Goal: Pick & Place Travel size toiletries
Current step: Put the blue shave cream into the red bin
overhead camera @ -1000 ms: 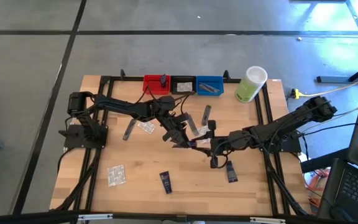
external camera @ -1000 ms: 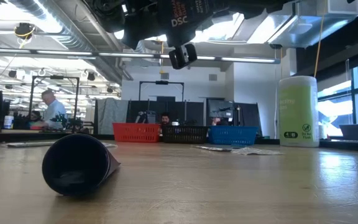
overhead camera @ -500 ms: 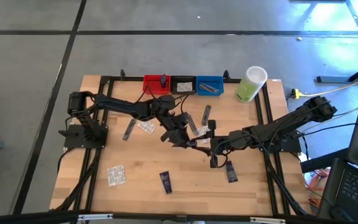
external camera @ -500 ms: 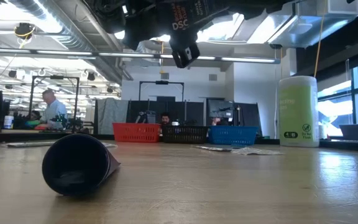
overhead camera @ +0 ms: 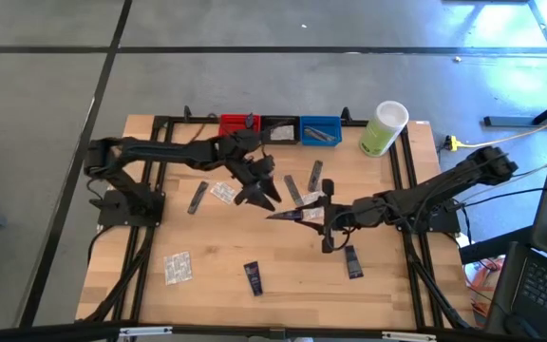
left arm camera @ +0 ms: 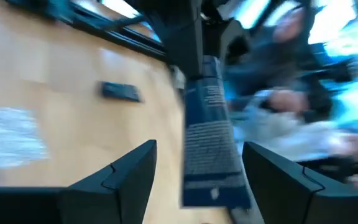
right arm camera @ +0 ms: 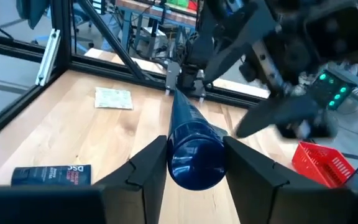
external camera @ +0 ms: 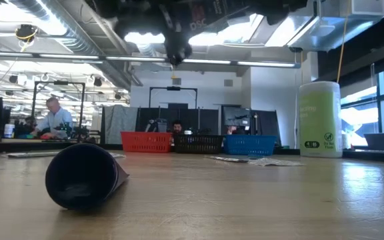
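A dark navy mini tube (overhead camera: 297, 216) hangs above the table's middle with my right gripper (overhead camera: 327, 215) shut on it. Its flat crimped end (right arm camera: 172, 94) points toward the table's left. My left gripper (overhead camera: 262, 194) stands open just beyond that end, to the far left of it, touching nothing; its fingers (left arm camera: 129, 174) show on either side of the tube (left arm camera: 210, 143). More toiletries lie flat on the table: navy tubes (overhead camera: 253, 277) (overhead camera: 352, 263), clear packets (overhead camera: 177, 268) (overhead camera: 222, 193), grey sachets (overhead camera: 198, 198) (overhead camera: 292, 187) (overhead camera: 314, 174). My right gripper pinches the tube's round cap end (right arm camera: 194, 158) between its two fingers (right arm camera: 146, 171). The fingers come nearly level from the table's right and lie along the tube. The tube sticks out ahead of them, about level and lifted clear of the table.
Red (overhead camera: 238, 126), black (overhead camera: 279, 128) and blue (overhead camera: 320, 130) bins stand in a row at the far edge, with a tall pale-green container (overhead camera: 383, 128) to their right. A black frame (overhead camera: 160, 123) runs round the table. One tube (external camera: 82, 177) lies close to the near edge.
My left gripper has opened, let go of the tube's flat end and drawn back toward the table's far left, rising a little and rolling. The tube stays lifted in my right gripper, which has kept its place.
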Robot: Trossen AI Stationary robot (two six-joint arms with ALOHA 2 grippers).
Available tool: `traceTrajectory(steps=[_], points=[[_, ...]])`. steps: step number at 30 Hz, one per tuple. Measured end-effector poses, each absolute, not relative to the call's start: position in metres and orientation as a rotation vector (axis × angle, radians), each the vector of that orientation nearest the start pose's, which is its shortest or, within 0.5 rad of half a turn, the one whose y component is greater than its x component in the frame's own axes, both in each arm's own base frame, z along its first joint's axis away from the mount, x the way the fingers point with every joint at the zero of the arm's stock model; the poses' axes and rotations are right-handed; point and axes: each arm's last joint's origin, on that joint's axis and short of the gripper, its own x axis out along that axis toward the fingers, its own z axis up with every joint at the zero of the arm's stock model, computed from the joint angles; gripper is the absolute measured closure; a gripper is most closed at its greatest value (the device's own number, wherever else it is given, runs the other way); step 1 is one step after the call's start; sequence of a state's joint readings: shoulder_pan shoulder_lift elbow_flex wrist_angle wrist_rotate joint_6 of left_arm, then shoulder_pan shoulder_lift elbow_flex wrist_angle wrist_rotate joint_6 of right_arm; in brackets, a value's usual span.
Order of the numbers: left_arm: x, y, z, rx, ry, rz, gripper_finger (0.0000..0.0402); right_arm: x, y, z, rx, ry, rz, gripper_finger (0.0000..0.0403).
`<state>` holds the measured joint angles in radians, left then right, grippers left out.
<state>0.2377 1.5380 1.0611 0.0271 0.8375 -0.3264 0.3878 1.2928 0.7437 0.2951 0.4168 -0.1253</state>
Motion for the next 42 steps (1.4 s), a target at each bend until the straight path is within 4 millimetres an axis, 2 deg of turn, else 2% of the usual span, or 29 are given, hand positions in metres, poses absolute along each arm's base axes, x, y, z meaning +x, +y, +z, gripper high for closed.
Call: traceTrajectory(steps=[4, 8, 14, 19, 22, 26, 30, 35, 38, 42], points=[[0.311, 0.046, 0.290, -0.356, 0.491, -0.301, 0.0164, 0.260, 0.093, 0.262, -0.206, 0.222, -0.021, 0.0273], [0.298, 0.027, 0.301, -0.205, 0.502, -0.163, 0.0164, 0.258, 0.091, 0.265, -0.187, 0.210, -0.059, 0.0273], [0.285, 0.006, 0.312, -0.102, 0.513, -0.051, 0.0164, 0.258, 0.090, 0.265, -0.145, 0.209, -0.084, 0.0242], [0.263, -0.004, 0.325, -0.040, 0.519, 0.069, 0.0164, 0.257, 0.090, 0.264, -0.134, 0.221, -0.090, 0.0272], [0.257, -0.011, 0.328, -0.021, 0.502, 0.117, 0.0164, 0.258, 0.089, 0.264, -0.133, 0.219, -0.095, 0.0281], [0.255, -0.020, 0.319, -0.007, 0.515, 0.156, 0.0164, 0.258, 0.087, 0.264, -0.131, 0.219, -0.103, 0.0265], [0.261, -0.025, 0.294, 0.017, 0.503, 0.229, 0.0164, 0.259, 0.087, 0.264, -0.129, 0.218, -0.105, 0.0254], [0.263, -0.036, 0.268, 0.038, 0.359, 0.274, 0.0164, 0.259, 0.087, 0.264, -0.130, 0.216, -0.104, 0.0281], [0.260, -0.042, 0.254, 0.021, 0.277, 0.251, 0.0164, 0.259, 0.087, 0.265, -0.126, 0.205, -0.105, 0.0281], [0.254, -0.045, 0.237, -0.094, 0.216, 0.229, 0.0164, 0.259, 0.087, 0.266, -0.126, 0.205, -0.105, 0.0263]])
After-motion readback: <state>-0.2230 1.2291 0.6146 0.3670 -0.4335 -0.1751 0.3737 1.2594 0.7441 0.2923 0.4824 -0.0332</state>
